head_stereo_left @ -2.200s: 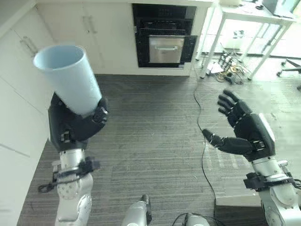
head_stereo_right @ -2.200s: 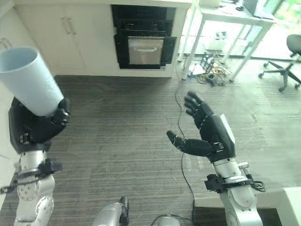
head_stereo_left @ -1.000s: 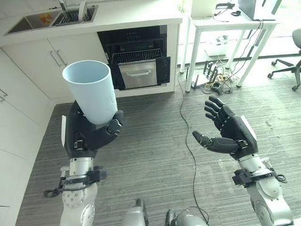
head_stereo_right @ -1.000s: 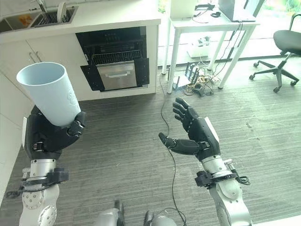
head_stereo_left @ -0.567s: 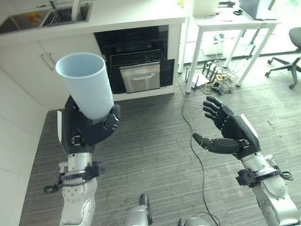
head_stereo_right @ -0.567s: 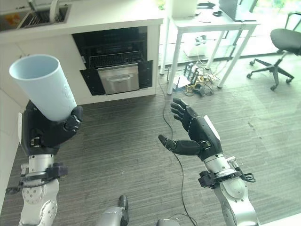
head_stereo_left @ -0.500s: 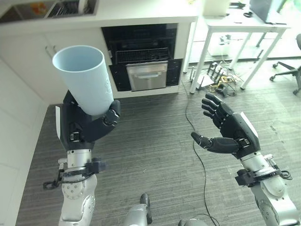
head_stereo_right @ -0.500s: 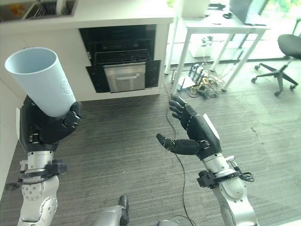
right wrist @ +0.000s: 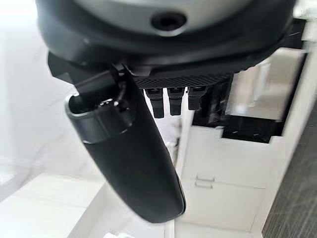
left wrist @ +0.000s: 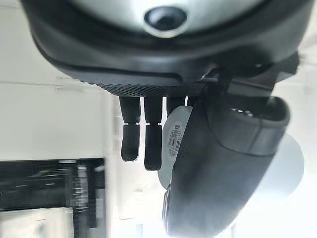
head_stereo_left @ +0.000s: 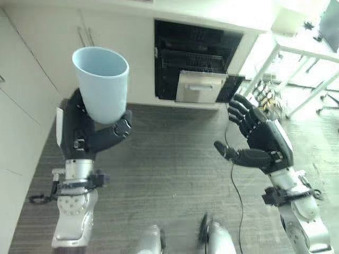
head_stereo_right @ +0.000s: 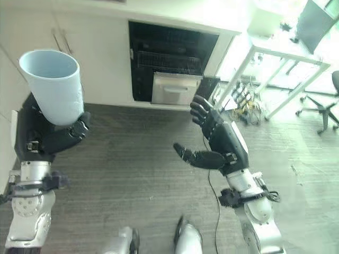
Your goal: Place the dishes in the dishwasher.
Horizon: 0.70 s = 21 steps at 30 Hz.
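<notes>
Cup (head_stereo_left: 101, 82) first: it's a pale blue plastic tumbler, held up in the air on the robot's left side, mouth up and leaning a little. The left hand (head_stereo_left: 87, 135) has its fingers and thumb curled round the lower part, and the bottom of the cup shows above the thumb. In the left wrist view you mostly get the thumb in front of the cup's base (left wrist: 178, 134), with a small sticker on it, too small to read anyway.

Right hand (head_stereo_right: 220, 140) is up in the air on the other side, well apart from the cup, fingers spread and fairly straight, thumb sticking out, holding nothing.

Dishwasher (head_stereo_left: 197, 69) sits in the run of white cabinets (head_stereo_left: 111, 37) ahead, across the dark wood-look floor (head_stereo_left: 169, 174). It's open, and a wire rack (head_stereo_left: 190, 62) shows inside the dark cavity, but I can't make out whether anything is on it. A silver panel (head_stereo_left: 198, 92) sticks out below the rack, whether that's the door or a drawer front I can't tell.

Off to the right there's a white table (head_stereo_right: 280, 58), washed out by bright light, and part of an office chair (head_stereo_right: 326, 108) cut off at the edge.
</notes>
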Available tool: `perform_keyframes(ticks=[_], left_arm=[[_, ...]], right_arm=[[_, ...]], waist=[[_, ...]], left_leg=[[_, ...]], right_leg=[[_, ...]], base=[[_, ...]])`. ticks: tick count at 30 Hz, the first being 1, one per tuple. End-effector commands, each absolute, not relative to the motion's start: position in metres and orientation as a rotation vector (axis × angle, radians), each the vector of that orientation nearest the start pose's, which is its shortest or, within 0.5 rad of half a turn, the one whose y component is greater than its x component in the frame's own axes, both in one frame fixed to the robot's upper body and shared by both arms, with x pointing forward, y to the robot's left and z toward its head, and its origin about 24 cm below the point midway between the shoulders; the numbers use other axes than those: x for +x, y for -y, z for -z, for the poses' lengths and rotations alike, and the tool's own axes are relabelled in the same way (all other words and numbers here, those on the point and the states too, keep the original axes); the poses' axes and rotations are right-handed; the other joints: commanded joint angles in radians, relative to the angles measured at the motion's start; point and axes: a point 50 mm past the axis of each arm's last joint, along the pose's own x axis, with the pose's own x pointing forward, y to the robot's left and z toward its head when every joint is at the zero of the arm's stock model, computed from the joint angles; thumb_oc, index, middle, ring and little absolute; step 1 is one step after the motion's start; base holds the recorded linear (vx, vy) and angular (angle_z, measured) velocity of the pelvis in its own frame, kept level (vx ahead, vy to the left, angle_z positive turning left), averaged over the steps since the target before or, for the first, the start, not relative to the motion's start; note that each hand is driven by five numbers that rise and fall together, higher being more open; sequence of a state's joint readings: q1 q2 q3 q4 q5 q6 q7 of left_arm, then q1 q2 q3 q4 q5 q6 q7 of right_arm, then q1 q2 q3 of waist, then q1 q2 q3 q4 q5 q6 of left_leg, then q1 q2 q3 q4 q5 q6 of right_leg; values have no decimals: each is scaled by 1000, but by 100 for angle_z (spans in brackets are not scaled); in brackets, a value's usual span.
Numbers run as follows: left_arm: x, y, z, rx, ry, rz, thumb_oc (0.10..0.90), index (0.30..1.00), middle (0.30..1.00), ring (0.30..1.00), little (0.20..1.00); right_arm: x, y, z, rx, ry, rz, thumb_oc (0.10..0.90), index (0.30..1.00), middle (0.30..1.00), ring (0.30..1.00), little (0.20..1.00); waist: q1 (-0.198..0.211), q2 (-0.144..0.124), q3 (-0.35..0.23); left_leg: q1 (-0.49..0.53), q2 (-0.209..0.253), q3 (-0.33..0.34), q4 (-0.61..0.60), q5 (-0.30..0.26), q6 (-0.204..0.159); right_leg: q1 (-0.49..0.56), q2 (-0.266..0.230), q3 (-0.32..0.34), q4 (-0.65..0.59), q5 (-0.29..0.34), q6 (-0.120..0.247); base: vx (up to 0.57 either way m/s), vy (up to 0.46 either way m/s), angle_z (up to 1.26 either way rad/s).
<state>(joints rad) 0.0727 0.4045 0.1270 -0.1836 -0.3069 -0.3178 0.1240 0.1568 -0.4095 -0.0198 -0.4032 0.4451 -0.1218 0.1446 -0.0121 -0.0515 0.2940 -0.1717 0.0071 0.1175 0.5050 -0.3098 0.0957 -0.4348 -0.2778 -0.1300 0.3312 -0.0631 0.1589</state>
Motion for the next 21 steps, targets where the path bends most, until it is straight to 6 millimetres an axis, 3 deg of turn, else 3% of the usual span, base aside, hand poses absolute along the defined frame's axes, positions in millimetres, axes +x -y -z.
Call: perform_keyframes(ticks=[1,6,11,13,15,17,18,20,21], left_arm=[[210,-222,-185,171,807,-38,400,300,300,300,300],[210,-220,-184,156,793,-37,400,300,300,300,300],[212,-218,-182,97,776,-37,400,300,300,300,300],[210,-218,-182,80,782,-44,400,300,300,300,300],[206,-219,-180,46,787,-53,400,300,300,300,300],[204,-219,-178,24,793,-57,400,300,300,300,300],[203,-219,-176,18,798,-58,400,300,300,300,300],[203,-216,-175,17,799,-51,400,300,300,300,300],[202,-216,-172,17,797,-50,400,300,300,300,300]], right_arm=[[213,196,-161,25,572,-256,800,900,900,900,900],[215,193,-164,22,574,-264,800,900,900,900,900],[219,196,-170,-12,583,-260,800,900,900,900,900],[218,200,-170,-19,575,-258,800,900,900,900,900],[214,205,-169,-33,566,-262,800,900,900,900,900],[212,207,-168,-43,564,-269,800,900,900,900,900],[212,207,-167,-48,564,-272,800,900,900,900,900],[211,207,-166,-49,561,-262,800,900,900,900,900],[214,206,-164,-40,557,-258,800,900,900,900,900]], waist=[[-1,4,-99],[-6,-4,-131],[-30,8,-170],[-36,16,-177],[-33,13,-179],[-26,-5,-173],[-21,-13,-162],[-17,-18,-151],[-9,-15,-139]], left_leg=[[106,-7,-4,-205,26,-73],[161,-10,-3,-205,-28,-70],[248,28,-12,-205,-43,-113],[264,42,-13,-205,13,-136],[273,49,-13,-205,162,-162],[276,30,1,-186,233,-168],[232,27,14,-116,243,-167],[174,28,37,-95,234,-154],[161,2,65,-205,175,-122]], right_leg=[[95,30,-70,-31,51,21],[132,25,-82,-31,44,35],[169,67,-100,-31,17,0],[188,100,-94,-31,-6,-25],[224,133,-76,-31,-47,-62],[248,131,-59,-31,-69,-82],[266,131,-55,-31,-81,-94],[288,136,-55,-31,-93,-98],[301,145,-36,-31,-103,-83]], base=[[350,-281,50],[319,-361,25],[282,-333,-8],[273,-327,-30],[268,-320,-30],[173,-238,-34],[127,-218,-37],[142,-122,-23],[172,18,1]])
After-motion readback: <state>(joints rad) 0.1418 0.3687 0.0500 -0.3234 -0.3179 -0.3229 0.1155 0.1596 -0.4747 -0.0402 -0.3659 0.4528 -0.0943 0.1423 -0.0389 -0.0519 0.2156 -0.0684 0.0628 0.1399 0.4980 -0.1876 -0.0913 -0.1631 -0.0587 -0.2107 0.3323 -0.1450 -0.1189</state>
